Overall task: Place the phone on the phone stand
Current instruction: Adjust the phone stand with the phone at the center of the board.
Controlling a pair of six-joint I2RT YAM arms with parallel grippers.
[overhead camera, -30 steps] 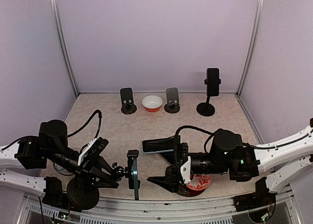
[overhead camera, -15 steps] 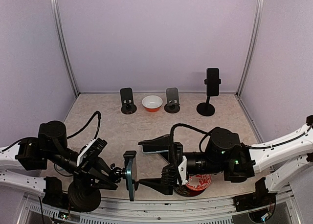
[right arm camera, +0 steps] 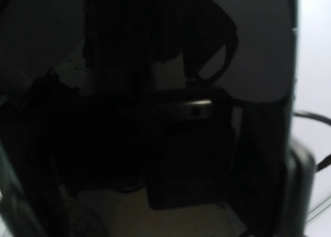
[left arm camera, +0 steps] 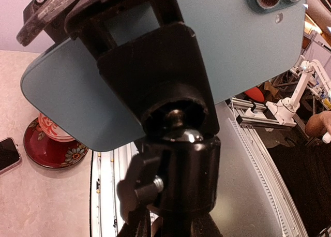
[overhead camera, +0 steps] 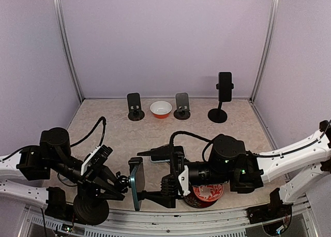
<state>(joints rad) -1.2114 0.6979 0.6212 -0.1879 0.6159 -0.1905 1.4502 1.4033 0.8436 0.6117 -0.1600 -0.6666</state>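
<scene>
A light blue phone sits on edge in the clamp of a black phone stand near the front edge. In the left wrist view the phone's back fills the top, held by the stand's clamp and ball joint. My left gripper is shut on the stand's neck. My right gripper is open, one finger above and one below the phone's screen side, very close to it. The right wrist view is dark, filled by the phone's screen.
A second phone lies flat on the table behind the right gripper. A red patterned dish sits under the right arm. At the back stand two small stands, a red-and-white bowl and a tall stand holding a black phone.
My right gripper has moved left, still open, right up to the blue phone. The phone and the stand's head have tilted and shifted slightly left. The left arm has barely moved.
</scene>
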